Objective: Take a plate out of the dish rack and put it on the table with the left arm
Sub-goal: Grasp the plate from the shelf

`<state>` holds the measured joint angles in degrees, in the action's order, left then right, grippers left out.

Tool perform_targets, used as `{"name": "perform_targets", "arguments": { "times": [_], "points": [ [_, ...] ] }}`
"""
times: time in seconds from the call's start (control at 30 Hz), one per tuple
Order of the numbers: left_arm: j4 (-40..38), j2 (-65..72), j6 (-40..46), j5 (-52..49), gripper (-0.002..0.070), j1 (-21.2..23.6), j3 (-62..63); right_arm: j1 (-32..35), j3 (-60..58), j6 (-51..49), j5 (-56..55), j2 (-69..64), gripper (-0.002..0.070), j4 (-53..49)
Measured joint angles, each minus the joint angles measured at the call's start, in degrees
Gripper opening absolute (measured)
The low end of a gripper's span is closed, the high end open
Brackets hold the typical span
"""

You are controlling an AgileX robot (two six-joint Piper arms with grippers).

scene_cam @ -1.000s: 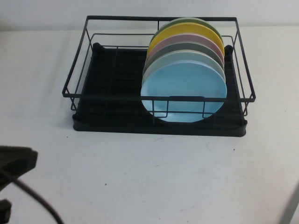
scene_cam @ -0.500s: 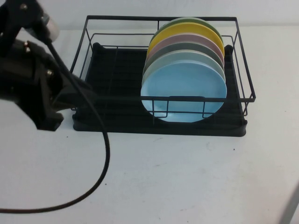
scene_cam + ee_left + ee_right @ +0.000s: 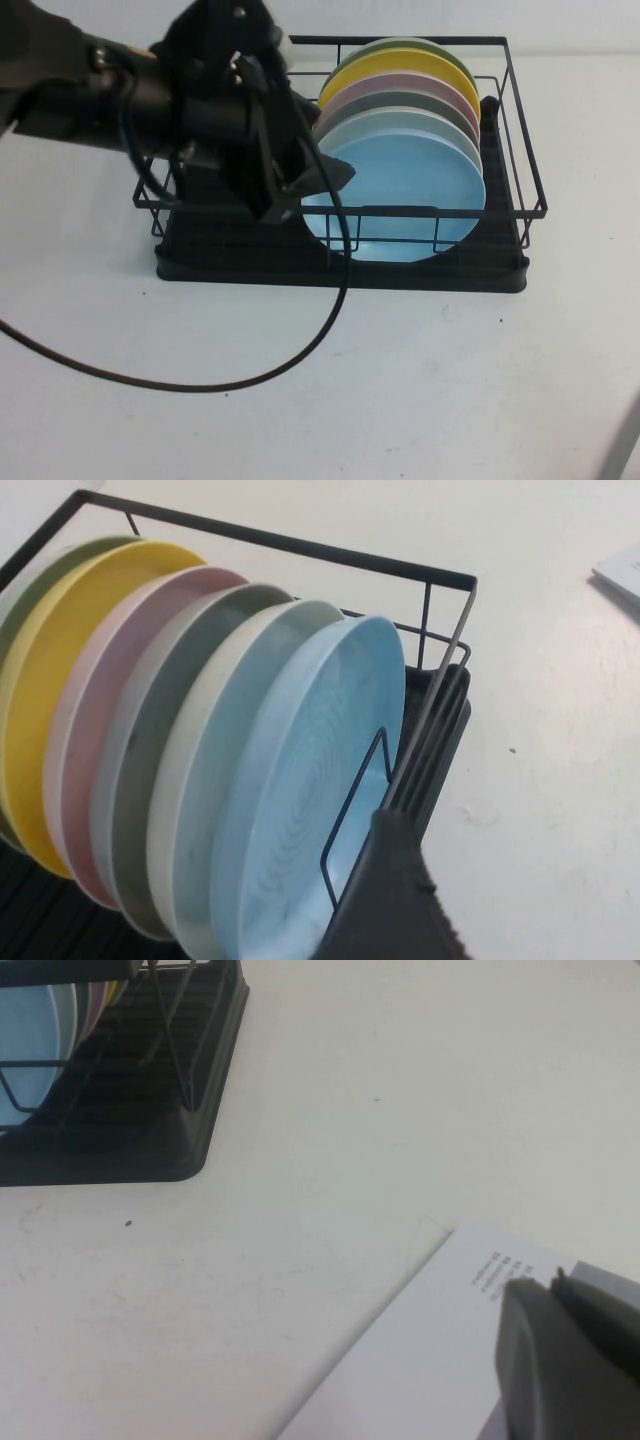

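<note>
The light sky-blue plate (image 3: 405, 195) stands on edge at the front of a row of plates in the black wire dish rack (image 3: 520, 150). In the left wrist view the plate (image 3: 320, 770) is closest, just behind the rack's front wire (image 3: 440, 580). My left gripper (image 3: 320, 190) hangs over the rack's middle, at the blue plate's left edge, open and empty. Only one of its fingers (image 3: 395, 890) shows in the wrist view, in front of the rack's front rail. My right gripper (image 3: 555, 1290) is shut and empty, parked low, off to the right of the rack.
Behind the blue plate stand a whitish-mint (image 3: 390, 122), a grey-green, a pink, a yellow (image 3: 395, 65) and a green plate. The rack's left half holds no plates. The left arm's black cable (image 3: 200, 385) loops over the white table (image 3: 450, 380). A white printed sheet (image 3: 430, 1360) lies under the right gripper.
The left arm has swung up from the lower left and rightward over the rack, bringing its gripper to the blue plate's left edge. The plates and rack have not moved.
</note>
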<state>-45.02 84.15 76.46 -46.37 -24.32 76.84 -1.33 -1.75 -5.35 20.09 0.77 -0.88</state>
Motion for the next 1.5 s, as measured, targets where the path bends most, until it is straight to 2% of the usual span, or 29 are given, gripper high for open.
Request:
{"name": "perform_targets", "arguments": {
  "times": [0.2, 0.47, 0.77, 0.97, 1.17, 1.33, 1.43, 1.5],
  "points": [
    [-5.47, 6.44, 5.83, 4.43, 0.0476, -1.26, 0.0, 0.0, 0.0, 0.0, 0.0, 0.0, -0.002, 0.0],
    [-18.03, 10.68, 18.36, 11.07, 0.0475, -1.26, 0.0, 0.0, 0.0, 0.0, 0.0, 0.0, -0.002, 0.0],
    [-29.87, 15.98, 29.48, 12.5, 0.0475, -1.26, 0.0, 0.0, 0.0, 0.0, 0.0, 0.0, -0.0021, 0.0],
    [-32.28, 19.34, 33.68, 13.62, 0.0475, -1.26, 0.88, 0.0, 0.0, 0.0, 0.0, 0.0, -0.002, 0.0],
    [-32.51, 23.53, 34.25, 13.3, 0.0469, -1.39, 5.69, 0.0, 0.0, 0.0, 0.0, 0.0, -0.0021, 0.0],
    [-32.4, 26.17, 34.26, 12.43, 0.0391, -1.7, 7.51, 0.0, 0.0, 0.0, 0.0, 0.0, -0.002, 0.0],
    [-32.51, 26.4, 34.36, 12.54, 0.0288, -1.7, 7.85, 0.0, 0.0, 0.0, 0.0, 0.0, -0.0021, 0.0],
    [-32.8, 26.4, 34.36, 12.97, 0.0193, -1.7, 7.94, 0.0, 0.0, 0.0, 0.0, 0.0, -0.0021, 0.0]
  ]
}}
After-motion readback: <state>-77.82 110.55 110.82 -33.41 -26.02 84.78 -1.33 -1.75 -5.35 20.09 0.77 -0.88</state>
